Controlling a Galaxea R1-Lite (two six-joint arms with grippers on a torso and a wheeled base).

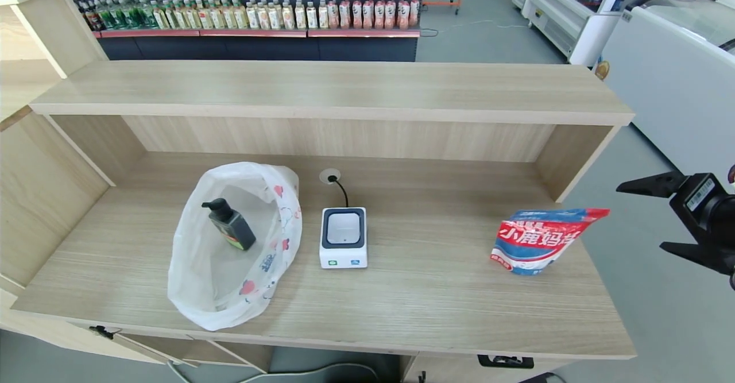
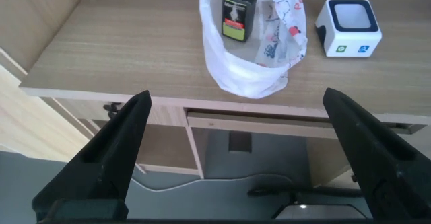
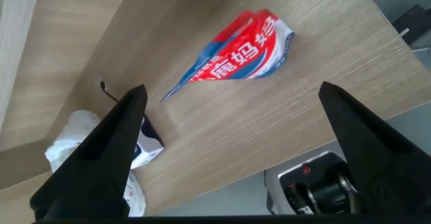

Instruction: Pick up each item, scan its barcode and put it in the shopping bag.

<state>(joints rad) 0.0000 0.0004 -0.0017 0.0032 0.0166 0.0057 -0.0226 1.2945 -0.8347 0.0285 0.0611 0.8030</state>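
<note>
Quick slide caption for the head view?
Bottle in bag, scanner beside it, pouch farther right, right gripper open past the pouch.

Wide gap between scanner (image 1: 343, 237) and pouch (image 1: 537, 239); raised ledge (image 1: 333, 93) blocks behind.

Bright, even light from above lies on the wooden counter (image 1: 436, 291), leaving only soft shadows under the raised ledge (image 1: 333, 90) and at the foot of the scanner (image 1: 343, 236). My head view bows the counter's straight edges toward the corners, and my right fingers stand dark against the grey floor.
</note>
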